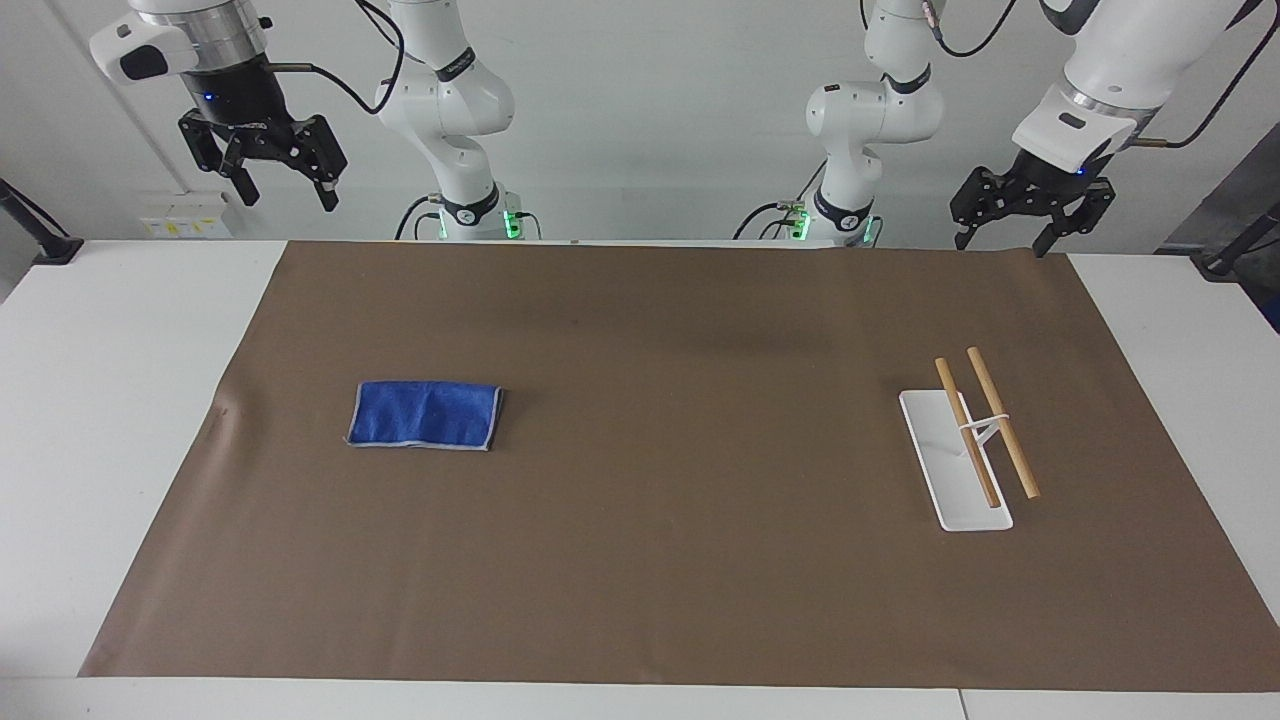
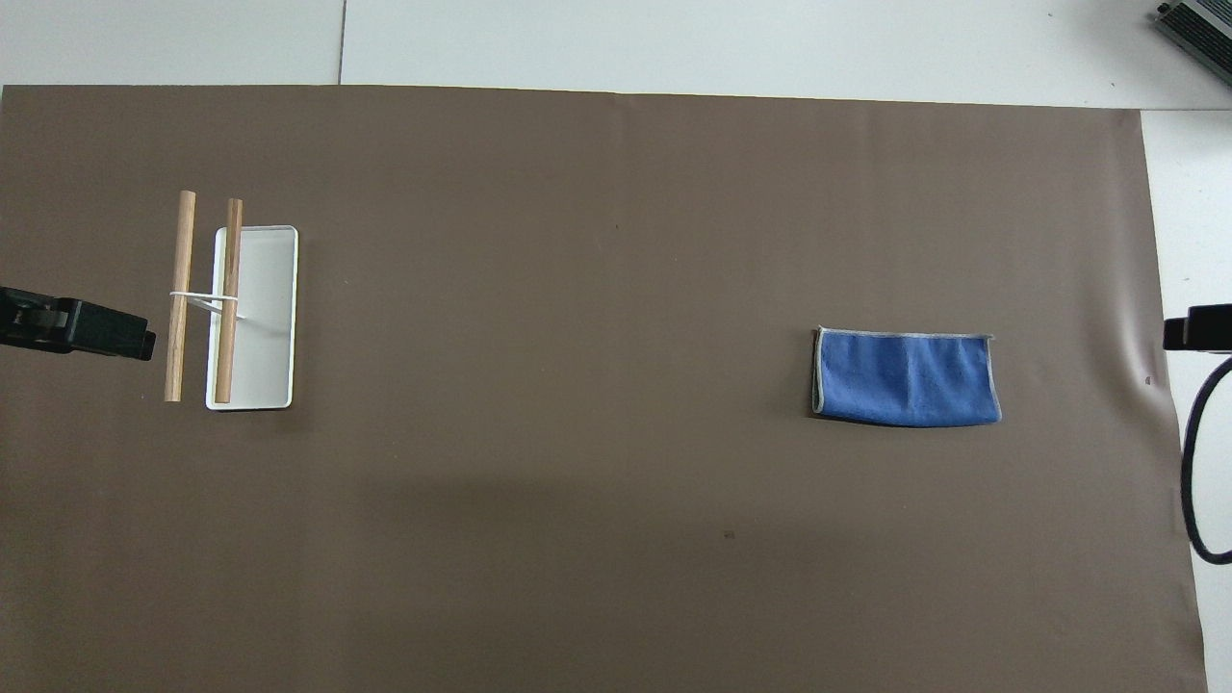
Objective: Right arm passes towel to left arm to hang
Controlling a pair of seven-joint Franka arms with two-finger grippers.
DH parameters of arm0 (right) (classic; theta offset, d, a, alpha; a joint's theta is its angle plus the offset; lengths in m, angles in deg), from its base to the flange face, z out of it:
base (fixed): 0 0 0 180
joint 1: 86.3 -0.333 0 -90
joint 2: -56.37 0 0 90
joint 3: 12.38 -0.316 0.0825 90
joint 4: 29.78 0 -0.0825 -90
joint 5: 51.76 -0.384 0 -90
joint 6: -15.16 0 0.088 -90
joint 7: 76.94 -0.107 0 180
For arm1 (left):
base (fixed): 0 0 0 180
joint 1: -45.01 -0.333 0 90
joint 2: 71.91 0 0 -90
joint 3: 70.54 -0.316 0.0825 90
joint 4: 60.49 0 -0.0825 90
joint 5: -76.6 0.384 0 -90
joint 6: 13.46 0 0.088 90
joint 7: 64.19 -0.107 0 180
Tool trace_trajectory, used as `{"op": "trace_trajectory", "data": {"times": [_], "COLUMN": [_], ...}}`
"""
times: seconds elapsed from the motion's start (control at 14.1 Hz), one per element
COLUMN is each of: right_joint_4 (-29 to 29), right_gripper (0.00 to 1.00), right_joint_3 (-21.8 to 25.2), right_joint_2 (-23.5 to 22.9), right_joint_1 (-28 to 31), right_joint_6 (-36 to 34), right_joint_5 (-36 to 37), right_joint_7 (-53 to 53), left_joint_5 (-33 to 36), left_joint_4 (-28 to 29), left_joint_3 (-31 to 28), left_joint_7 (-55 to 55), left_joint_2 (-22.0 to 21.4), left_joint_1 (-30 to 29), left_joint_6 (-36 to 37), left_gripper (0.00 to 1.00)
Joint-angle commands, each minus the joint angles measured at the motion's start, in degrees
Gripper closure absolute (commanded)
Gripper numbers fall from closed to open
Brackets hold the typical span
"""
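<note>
The right claw (image 1: 268, 178) hangs open and high over the right arm's end of the surface (image 1: 120, 400). The left claw (image 1: 1020, 222), also open, waits near the rack (image 1: 965, 450). The towel (image 1: 425, 414) lies flat on the brown mat (image 1: 680, 560), well apart from the rack. It looks soft, light and limp; I would pinch one short edge, so it hangs down.
</note>
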Motion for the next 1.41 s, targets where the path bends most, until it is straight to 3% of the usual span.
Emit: {"op": "trace_trajectory", "data": {"times": [0.0, 0.28, 0.42, 0.57, 0.85, 1.13, 1.34], "right_joint_4": [-4.5, -3.4, 0.8, 5.3, 5.8, 8.1, 8.1], "right_gripper": [0.00, 0.00, 0.00, 0.00, 0.00, 0.00, 0.00], "right_joint_3": [0.0, -0.2, -0.9, -1.0, -0.1, 0.0, 0.0], "right_joint_2": [-3.5, -0.1, 2.4, 4.0, 3.6, 4.2, 4.1], "right_joint_1": [0.4, 0.9, -1.8, -2.0, -1.0, -0.8, -0.1], "right_joint_6": [-1.8, -2.3, -0.9, 4.8, 3.4, 6.1, 3.3], "right_joint_5": [-0.4, -1.1, 2.4, 2.4, 0.6, 1.1, 0.6], "right_joint_7": [-1.2, -0.9, -1.2, -0.7, -0.2, 3.3, 0.5], "left_joint_5": [0.0, 0.0, 0.0, 0.0, 0.0, 0.0, 0.0], "left_joint_4": [1.1, 1.1, 1.1, 1.1, 1.1, 1.1, 1.2], "left_joint_3": [0.1, 0.1, 0.0, 0.0, -0.2, -0.2, -0.1], "left_joint_7": [0.3, 0.3, 0.3, 0.3, 0.3, 0.3, 0.4], "left_joint_2": [-1.0, -1.0, -1.0, -1.0, -1.0, -1.0, -1.0], "left_joint_1": [-0.4, -0.4, -0.4, -0.4, -0.4, -0.6, -0.2], "left_joint_6": [0.2, 0.2, 0.2, 0.2, 0.3, 0.2, 0.1], "left_gripper": [0.00, 0.00, 0.00, 0.00, 0.00, 0.00, 0.00]}}
